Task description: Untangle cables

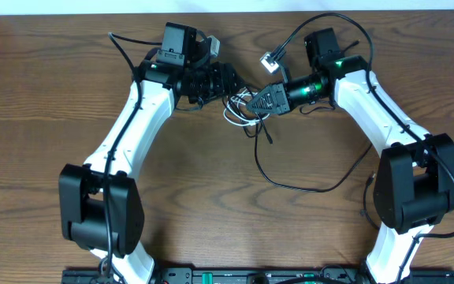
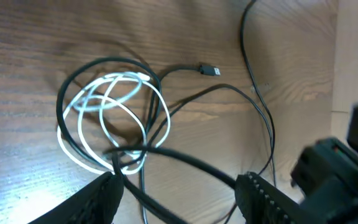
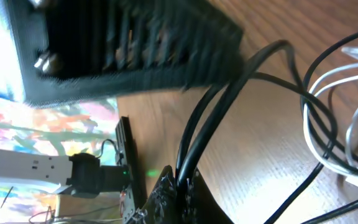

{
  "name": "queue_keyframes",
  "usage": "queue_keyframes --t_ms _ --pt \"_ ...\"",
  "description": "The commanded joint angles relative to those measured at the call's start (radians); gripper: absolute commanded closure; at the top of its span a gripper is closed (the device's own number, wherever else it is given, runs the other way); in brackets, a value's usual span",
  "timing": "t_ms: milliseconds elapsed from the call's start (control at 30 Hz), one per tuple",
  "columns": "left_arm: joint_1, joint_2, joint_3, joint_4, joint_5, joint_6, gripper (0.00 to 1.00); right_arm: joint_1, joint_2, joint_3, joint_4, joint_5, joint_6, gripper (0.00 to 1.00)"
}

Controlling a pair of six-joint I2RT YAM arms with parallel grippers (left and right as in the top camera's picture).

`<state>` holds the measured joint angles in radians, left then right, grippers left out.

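The cables lie tangled on the wooden table between my two grippers at the far middle. A white cable (image 2: 122, 78) is coiled in loops, with black cables (image 2: 191, 165) wound through it. One black plug end (image 2: 209, 70) lies free beside the coil. My left gripper (image 2: 182, 199) is open, and a black strand runs between its fingers without being pinched. My right gripper (image 3: 185, 186) is shut on two strands of black cable (image 3: 210, 118), next to the white cable (image 3: 309, 140). From above, the left gripper (image 1: 228, 85) and right gripper (image 1: 252, 102) nearly touch over the tangle.
A long black cable loop (image 1: 290, 185) trails toward the table's middle and right, up to the right arm (image 1: 412, 181). A small white camera sits on the right arm. The left arm (image 1: 124, 142) spans the left side.
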<state>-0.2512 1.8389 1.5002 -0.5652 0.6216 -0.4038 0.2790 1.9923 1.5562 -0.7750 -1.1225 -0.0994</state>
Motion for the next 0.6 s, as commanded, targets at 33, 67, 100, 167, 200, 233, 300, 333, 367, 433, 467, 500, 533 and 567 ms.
queue_keyframes --t_ms 33,67,100,167,200,233,300,333,367,433,467,500,533,567 --pt "0.004 0.026 0.009 0.044 -0.013 -0.018 0.37 0.022 -0.024 0.001 -0.048 0.005 -0.064 0.99" --pt "0.004 0.027 0.009 0.053 -0.013 -0.026 0.36 0.026 -0.024 0.001 -0.054 0.019 -0.063 0.99" --pt "0.004 0.027 0.009 0.061 -0.013 -0.036 0.36 0.031 -0.024 0.001 -0.056 0.026 -0.064 0.99" --pt "0.003 0.028 0.009 0.076 -0.012 -0.053 0.34 0.039 -0.024 0.001 -0.056 0.028 -0.064 0.99" --pt "0.003 0.028 0.009 0.08 -0.011 -0.062 0.34 0.042 -0.024 0.001 -0.054 0.03 -0.064 0.99" --pt "0.003 0.028 0.009 0.081 -0.005 -0.069 0.34 0.043 -0.024 0.001 -0.05 0.032 -0.063 0.99" --pt "0.003 0.028 0.009 0.08 0.031 -0.069 0.33 0.043 -0.024 0.001 -0.037 0.032 -0.063 0.99" --pt "0.003 0.028 0.009 0.077 0.057 -0.068 0.34 0.043 -0.024 0.001 -0.028 0.032 -0.063 0.99" --pt "0.003 0.028 0.009 0.073 0.077 -0.064 0.33 0.043 -0.024 0.001 -0.021 0.033 -0.063 0.99" --pt "0.003 0.028 0.009 0.066 0.116 -0.052 0.34 0.043 -0.024 0.001 -0.004 0.033 -0.062 0.99" --pt "0.003 0.028 0.009 0.063 0.133 -0.042 0.34 0.043 -0.024 0.001 0.002 0.045 -0.051 0.99" --pt "0.003 0.028 0.009 0.056 0.142 -0.038 0.34 0.042 -0.024 0.001 0.004 0.06 -0.042 0.99" --pt "0.003 0.028 0.009 0.05 0.142 -0.038 0.33 0.043 -0.024 0.001 0.001 0.071 -0.039 0.99" --pt "0.004 0.028 0.009 0.042 0.143 -0.038 0.34 0.042 -0.024 0.001 0.0 0.074 -0.039 0.99"
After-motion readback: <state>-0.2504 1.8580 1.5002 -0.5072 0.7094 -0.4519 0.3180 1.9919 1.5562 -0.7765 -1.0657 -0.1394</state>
